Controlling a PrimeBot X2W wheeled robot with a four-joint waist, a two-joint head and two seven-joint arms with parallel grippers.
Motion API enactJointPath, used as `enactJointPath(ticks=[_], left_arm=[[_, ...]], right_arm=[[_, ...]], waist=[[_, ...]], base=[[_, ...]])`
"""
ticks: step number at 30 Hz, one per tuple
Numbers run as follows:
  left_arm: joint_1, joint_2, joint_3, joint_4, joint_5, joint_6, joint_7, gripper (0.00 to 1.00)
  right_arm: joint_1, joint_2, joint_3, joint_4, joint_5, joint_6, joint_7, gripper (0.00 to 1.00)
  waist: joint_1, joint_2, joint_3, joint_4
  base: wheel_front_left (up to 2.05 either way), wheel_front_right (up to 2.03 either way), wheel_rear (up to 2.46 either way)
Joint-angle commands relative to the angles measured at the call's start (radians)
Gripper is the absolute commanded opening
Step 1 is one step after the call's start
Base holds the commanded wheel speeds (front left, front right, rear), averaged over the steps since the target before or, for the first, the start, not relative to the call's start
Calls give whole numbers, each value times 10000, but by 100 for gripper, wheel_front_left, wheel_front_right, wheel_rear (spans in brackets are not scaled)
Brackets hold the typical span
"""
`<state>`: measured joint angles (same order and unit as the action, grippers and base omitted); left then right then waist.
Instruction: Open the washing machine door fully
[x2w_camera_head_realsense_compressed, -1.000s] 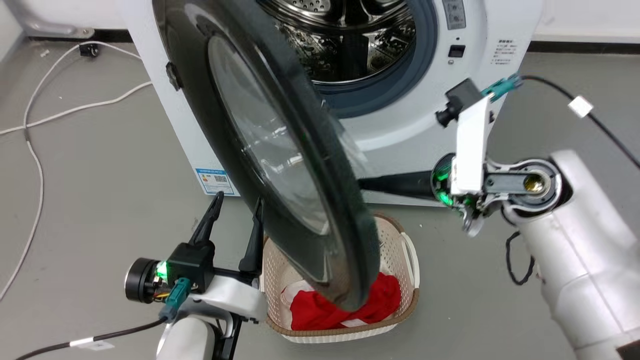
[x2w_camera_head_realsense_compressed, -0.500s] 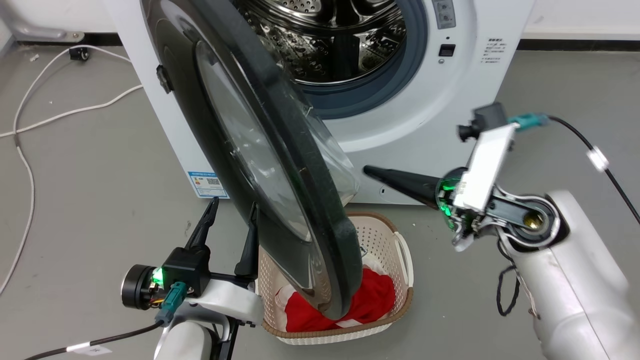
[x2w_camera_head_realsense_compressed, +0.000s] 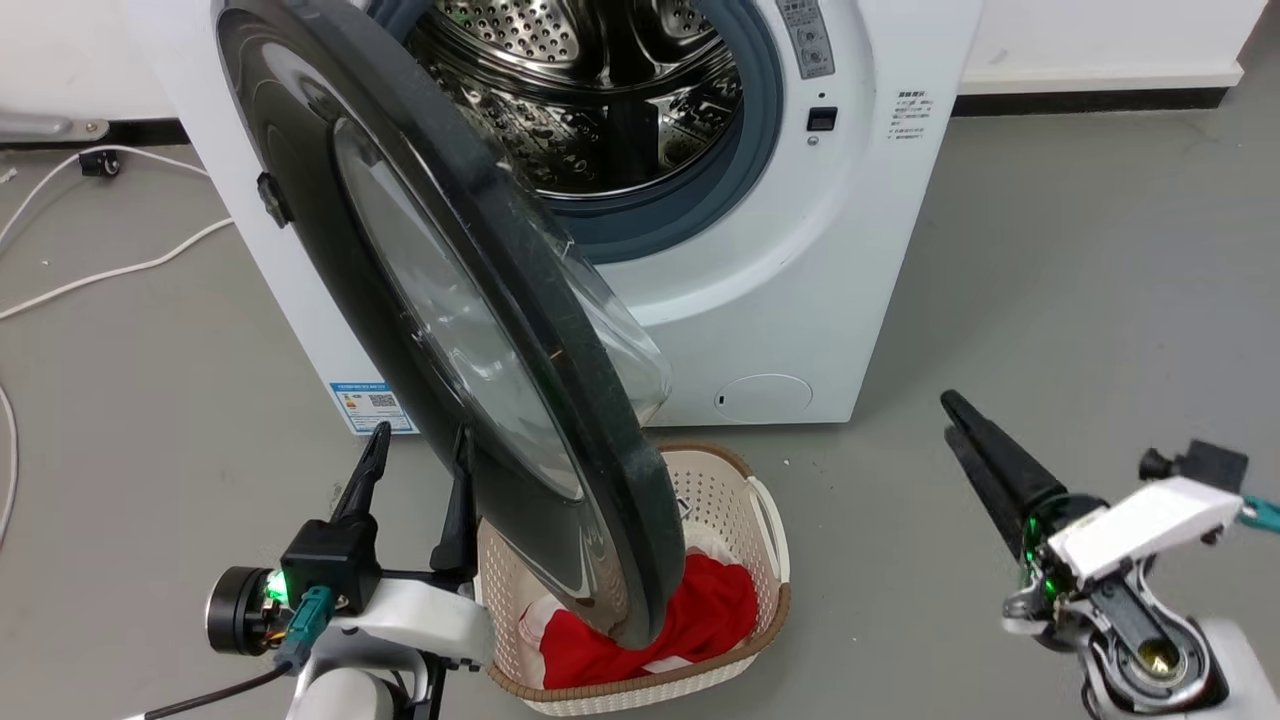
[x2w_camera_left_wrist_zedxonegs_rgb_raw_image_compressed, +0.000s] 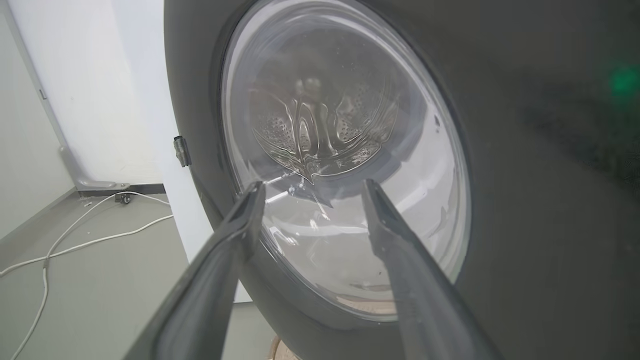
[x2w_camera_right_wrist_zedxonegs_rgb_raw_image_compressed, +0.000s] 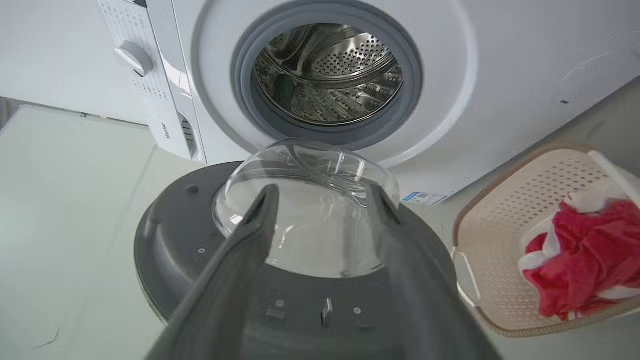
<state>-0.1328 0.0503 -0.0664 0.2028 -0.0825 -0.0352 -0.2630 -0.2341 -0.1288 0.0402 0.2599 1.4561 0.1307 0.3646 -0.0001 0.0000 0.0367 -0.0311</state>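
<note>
The washing machine (x2w_camera_head_realsense_compressed: 800, 280) stands at the top, its steel drum (x2w_camera_head_realsense_compressed: 580, 100) exposed. The washing machine door (x2w_camera_head_realsense_compressed: 300, 150) hangs from its left hinge, swung out roughly square to the front, with its lower rim over the basket. My left gripper (x2w_camera_head_realsense_compressed: 420, 440) is open just left of the door's outer face, fingers pointing up. In the left wrist view the left gripper (x2w_camera_left_wrist_zedxonegs_rgb_raw_image_compressed: 312, 186) faces the glass window (x2w_camera_left_wrist_zedxonegs_rgb_raw_image_compressed: 340, 150), not touching. My right gripper (x2w_camera_head_realsense_compressed: 950, 415) is open at the lower right, well clear of the door. The right gripper (x2w_camera_right_wrist_zedxonegs_rgb_raw_image_compressed: 322, 192) looks at the door's inner glass bowl (x2w_camera_right_wrist_zedxonegs_rgb_raw_image_compressed: 310, 170).
A cream laundry basket (x2w_camera_head_realsense_compressed: 765, 510) with red cloth (x2w_camera_head_realsense_compressed: 700, 610) sits on the floor under the door's lower edge. White cables (x2w_camera_head_realsense_compressed: 100, 270) trail across the grey floor at the left. The filter cap (x2w_camera_head_realsense_compressed: 765, 397) sits low on the machine's front.
My right gripper has pulled back from behind the door's inner side to the lower right. The camera has shifted, so the whole scene sits further left. The left gripper keeps its place beside the door.
</note>
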Motion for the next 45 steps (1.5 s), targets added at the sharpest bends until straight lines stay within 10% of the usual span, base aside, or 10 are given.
enactJointPath(ticks=[1,15,24,45], left_arm=[[96,1,24,-5,-48,42,-25,100],[235,2,283,-17,-42,81,-24,100],[172,3,306,-1,-5,137,-24,100],[117,0,205,-79,166,207,-24,100]], right_arm=[[345,-5,0,-158,-452,1,-453,100],[967,-316,-326,-303,-7850,-1,-5398,100],[1233,397,-1006,-1588,-12824,-3,-6113,100],[1821,801,-438,-1529,-14306,-3,-6261,100]], waist=[[1,0,-36,-17],[1,0,-157,-169],[1,0,-150,-119],[1,0,-52,99]], base=[[0,0,0],[0,0,0],[0,0,0],[0,0,0]])
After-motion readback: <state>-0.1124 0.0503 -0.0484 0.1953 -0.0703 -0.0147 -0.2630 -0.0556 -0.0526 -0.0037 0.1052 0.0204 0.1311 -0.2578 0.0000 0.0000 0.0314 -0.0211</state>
